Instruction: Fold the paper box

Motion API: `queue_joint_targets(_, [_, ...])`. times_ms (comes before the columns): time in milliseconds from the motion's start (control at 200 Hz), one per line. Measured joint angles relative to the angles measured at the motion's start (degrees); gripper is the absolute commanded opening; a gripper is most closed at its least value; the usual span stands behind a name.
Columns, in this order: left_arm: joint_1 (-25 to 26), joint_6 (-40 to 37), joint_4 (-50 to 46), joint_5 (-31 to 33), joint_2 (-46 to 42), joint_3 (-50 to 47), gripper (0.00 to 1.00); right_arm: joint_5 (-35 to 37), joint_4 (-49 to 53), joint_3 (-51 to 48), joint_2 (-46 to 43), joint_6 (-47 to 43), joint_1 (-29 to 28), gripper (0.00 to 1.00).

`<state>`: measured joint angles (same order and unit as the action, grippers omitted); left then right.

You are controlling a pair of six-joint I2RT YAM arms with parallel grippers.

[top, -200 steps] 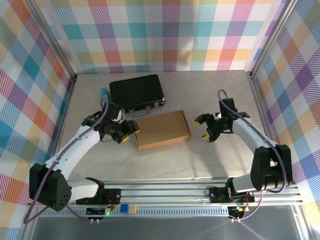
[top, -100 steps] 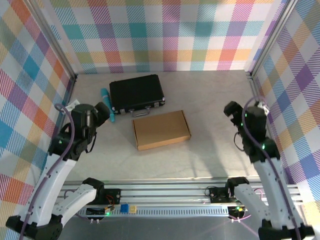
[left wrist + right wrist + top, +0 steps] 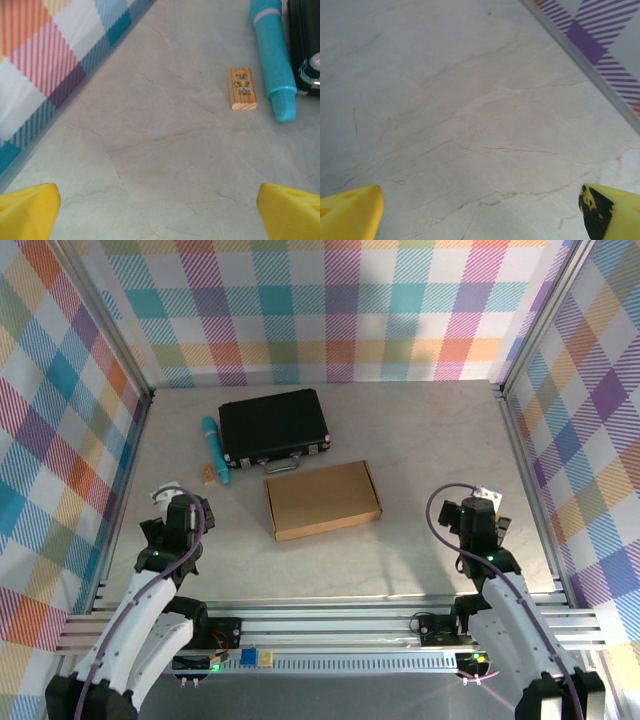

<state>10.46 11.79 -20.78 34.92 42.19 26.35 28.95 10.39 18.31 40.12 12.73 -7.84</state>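
Two tools, the left tool (image 3: 159, 210) and the right tool (image 3: 480, 211), hang wide open and empty low over the table (image 3: 420, 440), well apart from the paper box (image 3: 322, 499), which lies shut and flat mid-table, likely because the folding looks done and needs no hold.

The paper box (image 3: 322, 499) lies flat and closed, well right of the left gripper (image 3: 177, 514), well left of the right gripper (image 3: 478, 512)
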Motion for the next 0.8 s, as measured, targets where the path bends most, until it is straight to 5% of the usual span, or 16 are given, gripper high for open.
queue_joint_targets(475, [-6.93,-3.1,24.26,-15.04,34.45,2.6,1.0,-9.86,-27.17,3.04,30.56,-6.05,0.0,0.99])
queue_joint_targets(800, [-10.49,-3.78,33.9,-21.14,44.44,9.75,1.0,-13.77,-35.91,11.17,42.18,-9.94,0.28,0.99])
